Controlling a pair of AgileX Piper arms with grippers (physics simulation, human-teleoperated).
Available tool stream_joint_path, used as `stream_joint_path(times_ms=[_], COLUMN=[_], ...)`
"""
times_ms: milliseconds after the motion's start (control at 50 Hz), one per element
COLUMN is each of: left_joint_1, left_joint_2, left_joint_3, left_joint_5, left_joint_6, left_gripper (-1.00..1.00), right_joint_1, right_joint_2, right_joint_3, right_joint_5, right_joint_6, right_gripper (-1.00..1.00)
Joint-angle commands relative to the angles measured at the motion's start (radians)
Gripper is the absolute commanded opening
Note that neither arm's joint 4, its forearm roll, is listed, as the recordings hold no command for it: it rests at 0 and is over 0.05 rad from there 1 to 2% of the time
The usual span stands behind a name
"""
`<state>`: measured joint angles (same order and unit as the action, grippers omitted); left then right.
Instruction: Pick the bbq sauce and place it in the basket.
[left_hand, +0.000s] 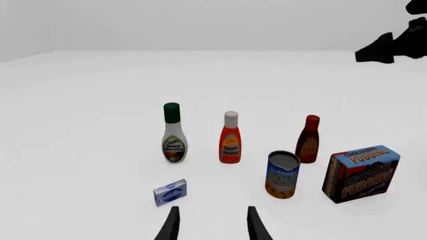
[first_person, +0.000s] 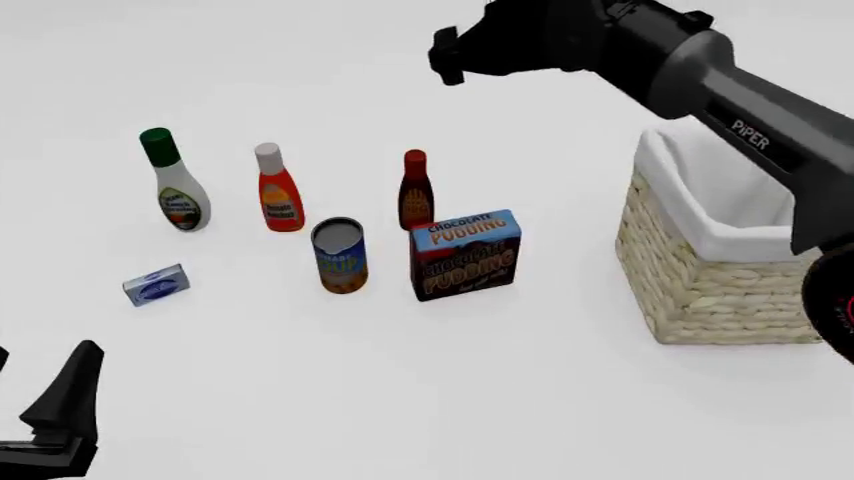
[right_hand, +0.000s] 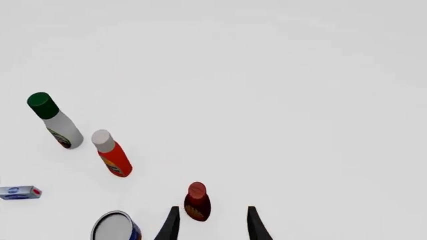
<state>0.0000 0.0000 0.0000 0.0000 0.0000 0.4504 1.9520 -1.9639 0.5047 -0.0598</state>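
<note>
The bbq sauce (first_person: 415, 190) is a slim dark brown bottle with a red cap, standing upright behind the pudding box; it also shows in the left wrist view (left_hand: 309, 140) and from above in the right wrist view (right_hand: 197, 202). My right gripper (first_person: 447, 55) hangs high above the table beyond the bottle, open and empty (right_hand: 212, 225); in its wrist view the bottle lies just ahead of the left fingertip. My left gripper (first_person: 60, 415) sits low at the near left, open and empty (left_hand: 212, 226). The wicker basket (first_person: 707, 280) with white lining stands at the right.
A white bottle with a green cap (first_person: 174, 185), a red-orange bottle with a white cap (first_person: 276, 195), a can (first_person: 339, 257), a chocolate pudding box (first_person: 465, 255) and a small blue-white box (first_person: 156, 285) stand around the sauce. The right arm (first_person: 721, 80) reaches over the basket.
</note>
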Motion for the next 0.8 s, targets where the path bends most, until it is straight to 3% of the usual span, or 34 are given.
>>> stream_joint_path(times_ms=[20, 340, 360, 420, 800], left_joint_1=[0.000, 0.000, 0.000, 0.000, 0.000], left_joint_2=[0.000, 0.000, 0.000, 0.000, 0.000], left_joint_3=[0.000, 0.000, 0.000, 0.000, 0.000], left_joint_5=[0.000, 0.000, 0.000, 0.000, 0.000], left_joint_6=[0.000, 0.000, 0.000, 0.000, 0.000], left_gripper=[1.00, 1.00, 1.00, 1.00, 1.00], right_joint_1=[0.023, 0.022, 0.008, 0.005, 0.020], right_joint_2=[0.240, 0.380, 0.450, 0.498, 0.566], right_joint_3=[-0.314, -0.489, -0.566, -0.632, -0.626], right_joint_5=[0.162, 0.231, 0.261, 0.291, 0.278], right_joint_6=[0.029, 0.036, 0.034, 0.035, 0.042], right_gripper=[1.00, 1.00, 1.00, 1.00, 1.00])
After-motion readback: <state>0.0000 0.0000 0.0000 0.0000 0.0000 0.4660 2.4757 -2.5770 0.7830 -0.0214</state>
